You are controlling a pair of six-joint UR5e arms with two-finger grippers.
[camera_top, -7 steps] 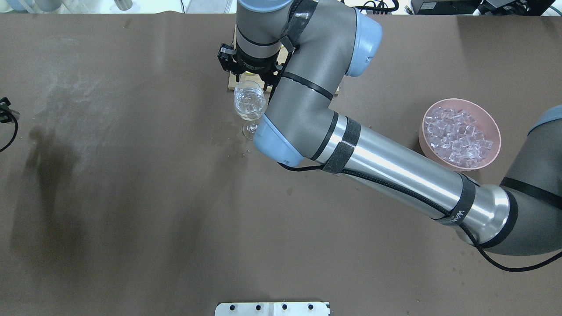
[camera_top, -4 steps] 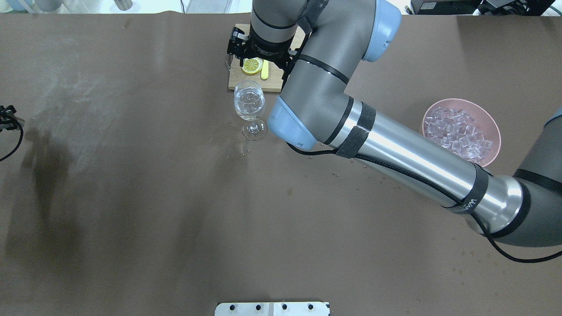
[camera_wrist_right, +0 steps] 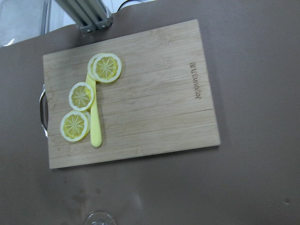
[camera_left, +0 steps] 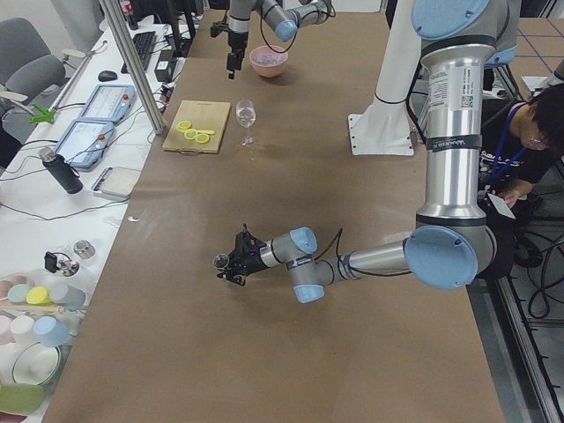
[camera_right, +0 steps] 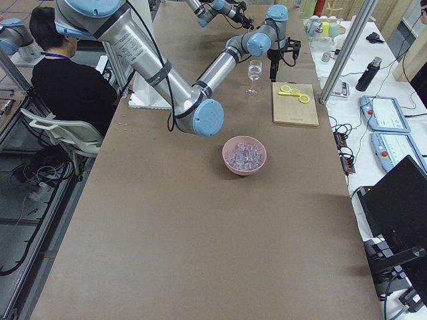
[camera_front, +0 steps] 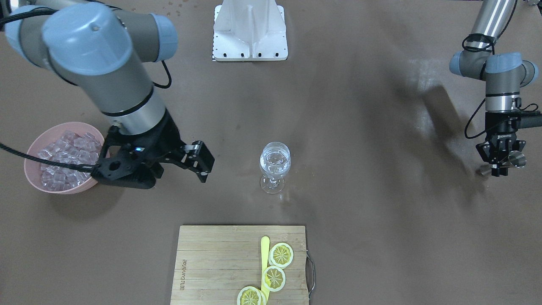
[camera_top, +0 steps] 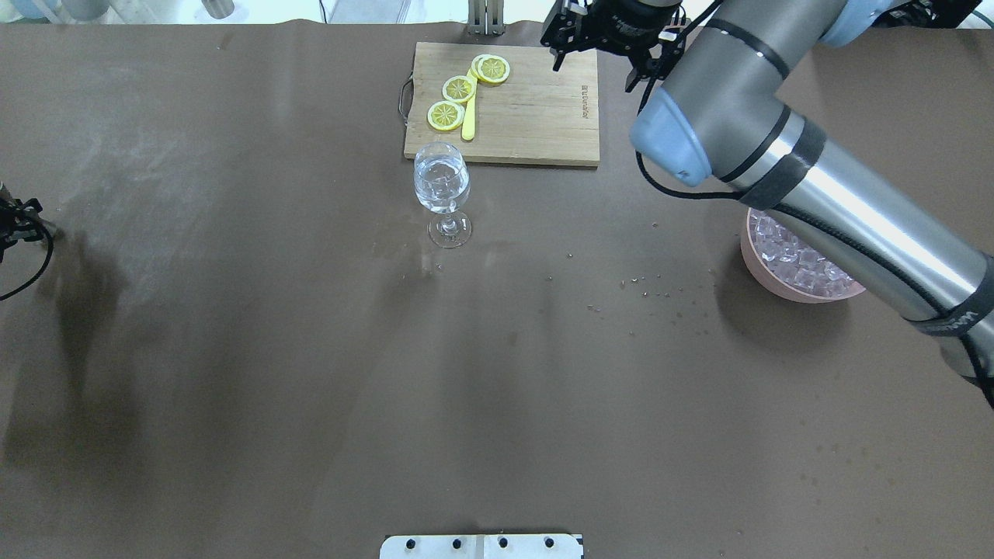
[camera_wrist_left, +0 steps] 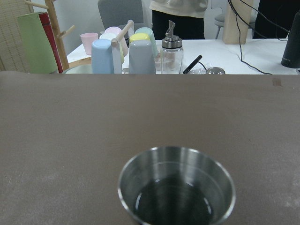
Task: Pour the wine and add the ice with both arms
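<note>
One wine glass (camera_front: 275, 164), upright, stem vertical

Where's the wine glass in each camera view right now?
Front-facing: glass centre, above the board.
Overhead: glass upper middle, below the board.
Exterior left: glass top centre, right of board.
Exterior right: glass top, left of board.
Left wrist: not in it.
Right wrist: glass foot at bottom edge.
Shared landmark: the board.

Perhaps "ROBOTIQ" on left gripper (camera_front: 503, 168); cutting board (camera_wrist_right: 154, 93) stamp unreadable.
</note>
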